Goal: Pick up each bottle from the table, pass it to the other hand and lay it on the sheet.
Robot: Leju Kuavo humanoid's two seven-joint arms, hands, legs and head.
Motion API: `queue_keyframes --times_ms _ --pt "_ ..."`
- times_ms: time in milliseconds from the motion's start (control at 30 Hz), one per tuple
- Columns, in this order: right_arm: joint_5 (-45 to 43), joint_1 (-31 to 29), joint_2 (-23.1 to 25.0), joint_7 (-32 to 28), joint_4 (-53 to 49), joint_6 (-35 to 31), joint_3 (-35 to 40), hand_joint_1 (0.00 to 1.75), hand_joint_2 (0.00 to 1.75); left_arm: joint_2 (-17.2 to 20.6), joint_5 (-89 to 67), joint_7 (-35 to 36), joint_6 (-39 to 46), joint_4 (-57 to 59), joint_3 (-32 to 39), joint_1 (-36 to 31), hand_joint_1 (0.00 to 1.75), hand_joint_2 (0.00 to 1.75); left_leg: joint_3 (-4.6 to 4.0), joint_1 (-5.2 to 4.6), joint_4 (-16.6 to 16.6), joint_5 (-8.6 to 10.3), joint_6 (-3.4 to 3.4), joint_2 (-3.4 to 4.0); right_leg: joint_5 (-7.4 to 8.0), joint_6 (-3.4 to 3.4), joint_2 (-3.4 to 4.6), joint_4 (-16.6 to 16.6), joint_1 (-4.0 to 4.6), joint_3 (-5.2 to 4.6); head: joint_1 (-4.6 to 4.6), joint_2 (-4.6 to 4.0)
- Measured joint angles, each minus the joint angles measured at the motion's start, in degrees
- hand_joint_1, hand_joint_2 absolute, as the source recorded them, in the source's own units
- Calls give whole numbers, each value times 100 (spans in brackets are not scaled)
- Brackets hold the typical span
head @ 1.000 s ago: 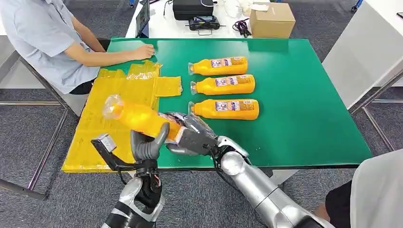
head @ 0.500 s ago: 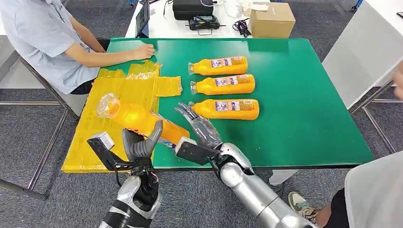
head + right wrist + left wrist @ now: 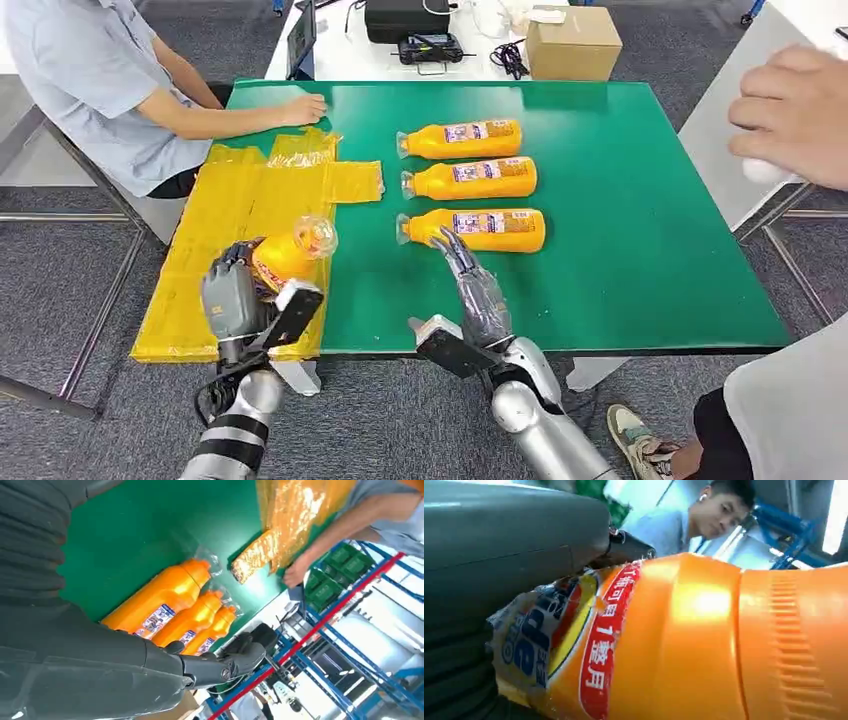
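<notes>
The left hand (image 3: 232, 292) grasps one bottle (image 3: 288, 250) around its body, over the near part of the yellow sheet (image 3: 215, 215), with the bottle's clear cap end pointing away from the hand toward the green table (image 3: 640, 200). The right hand (image 3: 478, 290) is released, fingers stretched out, just before the nearest of three bottles (image 3: 470, 229) that lie in a row beyond it.

The held bottle is smooth and wrapped in film, so I think it can slip or roll when the left hand lets go, maybe off the sheet's edge. The right hand's fingertips are near the next bottle; a careless reach may push it into its neighbours. A person's hand (image 3: 300, 108) rests on the table beyond the sheet.
</notes>
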Motion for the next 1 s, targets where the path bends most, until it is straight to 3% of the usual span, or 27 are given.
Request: queue_keyframes --times_ms 33,300,533,1000 --pt "-107 110 66 -146 -92 37 -194 0 175 88 -1374 544 2 293 572 -246 175 175 0 1 0 4 1 -6 0 0 -5 2 0 2 2 0" --pt "-280 298 103 -380 -177 142 -406 0 175 577 -1675 1136 -186 1550 156 -923 175 175 -2 -1 0 4 1 -7 0 0 -4 2 -4 2 2 0" --pt "-286 334 133 -396 -177 155 -472 0 175 813 -1683 1206 -271 2094 -274 -1176 175 175 -2 -1 0 4 1 -7 0 0 -4 2 -3 2 2 0" --pt "-312 323 273 -594 -116 358 -476 0 175 1200 -2258 1153 -1257 3200 -1481 -1604 175 175 -1 -1 -1 4 1 -11 0 0 -6 3 -4 9 2 0"
